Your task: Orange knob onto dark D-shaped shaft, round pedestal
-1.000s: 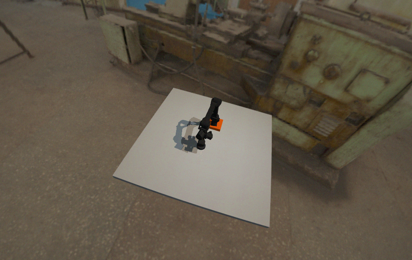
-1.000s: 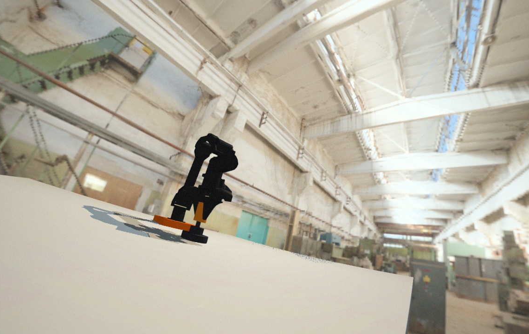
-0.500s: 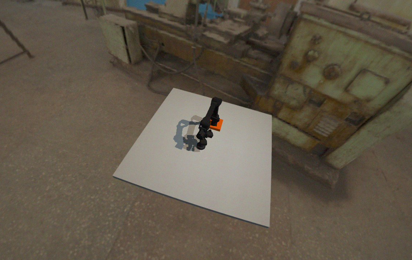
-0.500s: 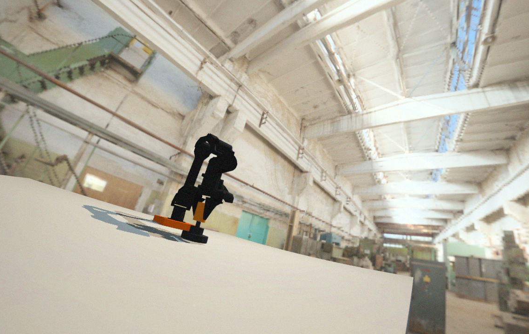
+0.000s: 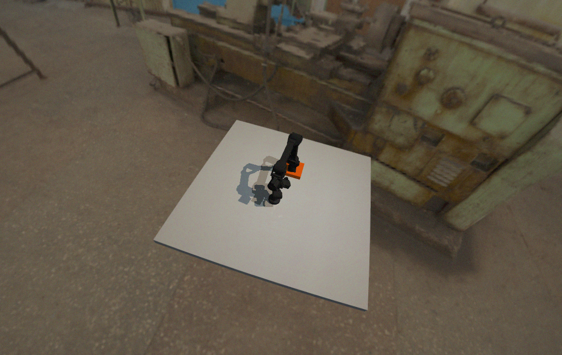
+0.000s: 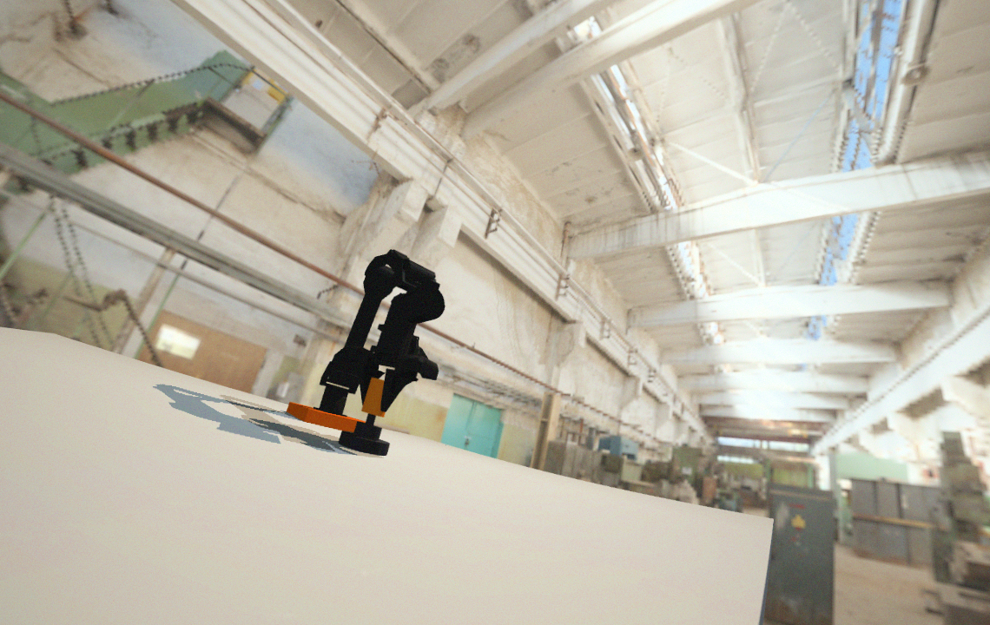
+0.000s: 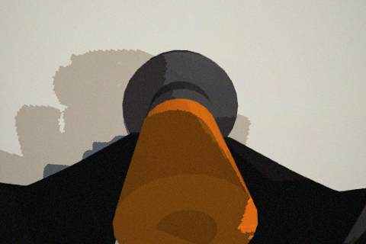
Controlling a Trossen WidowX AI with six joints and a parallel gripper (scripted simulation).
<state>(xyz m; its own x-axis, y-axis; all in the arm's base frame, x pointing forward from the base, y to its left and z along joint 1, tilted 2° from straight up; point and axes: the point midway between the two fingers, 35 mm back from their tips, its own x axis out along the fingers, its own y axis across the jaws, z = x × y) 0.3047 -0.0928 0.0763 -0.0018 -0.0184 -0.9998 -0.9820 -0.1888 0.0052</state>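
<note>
The orange knob point(image 6: 372, 397) point(image 7: 177, 149) is upright between the fingers of my gripper point(image 7: 180, 143), which is shut on it. The knob is wide at its top, with a D-shaped recess showing there in the wrist view. The dark round pedestal point(image 5: 274, 201) point(image 6: 363, 445) point(image 7: 198, 68) stands on the table below the knob. In the exterior view the dark shaft point(image 6: 370, 421) shows between the knob's lower end and the pedestal, so the knob is well above the pedestal. I cannot tell whether the shaft's tip is inside the hole. The flat side of the shaft is hidden.
An orange slab point(image 5: 299, 171) point(image 6: 320, 417) lies under the arm's base, behind the pedestal in the top view. The pale table point(image 5: 318, 247) point(image 6: 172, 528) carries the arm's shadows to the left of the pedestal in the top view.
</note>
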